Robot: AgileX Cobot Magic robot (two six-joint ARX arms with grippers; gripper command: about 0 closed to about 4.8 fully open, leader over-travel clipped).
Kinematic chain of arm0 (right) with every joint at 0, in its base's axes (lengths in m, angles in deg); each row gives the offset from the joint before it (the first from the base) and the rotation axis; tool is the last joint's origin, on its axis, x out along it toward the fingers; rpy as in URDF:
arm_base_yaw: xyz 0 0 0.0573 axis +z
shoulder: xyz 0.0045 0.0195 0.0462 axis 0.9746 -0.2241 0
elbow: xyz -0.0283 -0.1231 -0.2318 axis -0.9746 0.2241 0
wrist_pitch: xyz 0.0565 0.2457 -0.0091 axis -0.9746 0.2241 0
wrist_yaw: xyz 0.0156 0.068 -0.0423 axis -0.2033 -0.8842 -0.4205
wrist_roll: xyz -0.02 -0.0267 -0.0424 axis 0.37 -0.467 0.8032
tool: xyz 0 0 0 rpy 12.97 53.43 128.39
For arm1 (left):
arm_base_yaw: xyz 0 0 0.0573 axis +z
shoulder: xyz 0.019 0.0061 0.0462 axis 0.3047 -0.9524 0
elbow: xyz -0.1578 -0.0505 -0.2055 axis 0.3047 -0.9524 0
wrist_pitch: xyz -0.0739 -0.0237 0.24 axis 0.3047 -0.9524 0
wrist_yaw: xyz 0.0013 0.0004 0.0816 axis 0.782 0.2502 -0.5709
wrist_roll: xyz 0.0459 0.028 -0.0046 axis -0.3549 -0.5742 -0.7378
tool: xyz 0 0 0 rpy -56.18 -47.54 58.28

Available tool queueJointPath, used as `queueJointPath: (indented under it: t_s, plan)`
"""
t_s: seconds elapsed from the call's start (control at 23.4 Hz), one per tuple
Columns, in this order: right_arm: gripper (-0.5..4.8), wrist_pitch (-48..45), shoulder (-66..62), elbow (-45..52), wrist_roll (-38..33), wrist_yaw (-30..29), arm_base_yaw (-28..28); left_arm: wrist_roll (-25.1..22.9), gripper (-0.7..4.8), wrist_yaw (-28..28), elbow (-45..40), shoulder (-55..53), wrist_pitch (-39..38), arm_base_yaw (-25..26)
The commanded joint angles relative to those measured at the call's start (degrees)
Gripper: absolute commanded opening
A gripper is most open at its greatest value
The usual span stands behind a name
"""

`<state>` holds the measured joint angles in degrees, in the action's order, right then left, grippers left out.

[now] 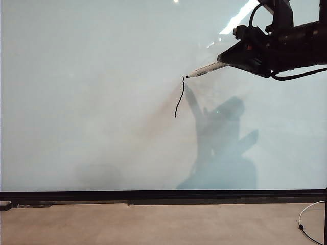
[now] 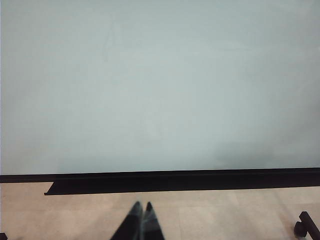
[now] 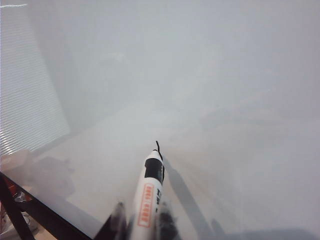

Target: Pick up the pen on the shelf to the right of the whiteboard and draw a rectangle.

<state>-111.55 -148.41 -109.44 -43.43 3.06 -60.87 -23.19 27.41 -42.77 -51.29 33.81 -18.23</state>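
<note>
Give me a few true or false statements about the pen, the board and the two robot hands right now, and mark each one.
1. The right hand holds the pen. True.
2. A full rectangle is drawn on the whiteboard. False: only one wobbly, roughly vertical line is there.
3. The pen tip sits at the top end of that line. True.
4. The left hand is pressing on the board. False: it is shut, low, pointing toward the board and clear of it.
5. The left hand holds a second pen. False: it holds nothing.

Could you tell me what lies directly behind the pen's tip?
Behind the pen, held by the right gripper, is the whiteboard with one wobbly black line; actual contact is unclear.
</note>
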Motion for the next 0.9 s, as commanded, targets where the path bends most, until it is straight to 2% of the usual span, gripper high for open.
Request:
queueJointPath:
  t_s: [0.04, 0.9]
  plan:
    - [-0.06, -1.0, 0.1, -0.2, 0.2, -0.1, 0.0, -0.1, -0.04, 0.1, 0.1, 0.0, 0.5, 0.0]
    - [-0.06, -1.9, -2.3, -2.3, 0.3, -1.2, 0.0, -0.1, -0.04, 0.1, 0.1, 0.0, 0.5, 0.0]
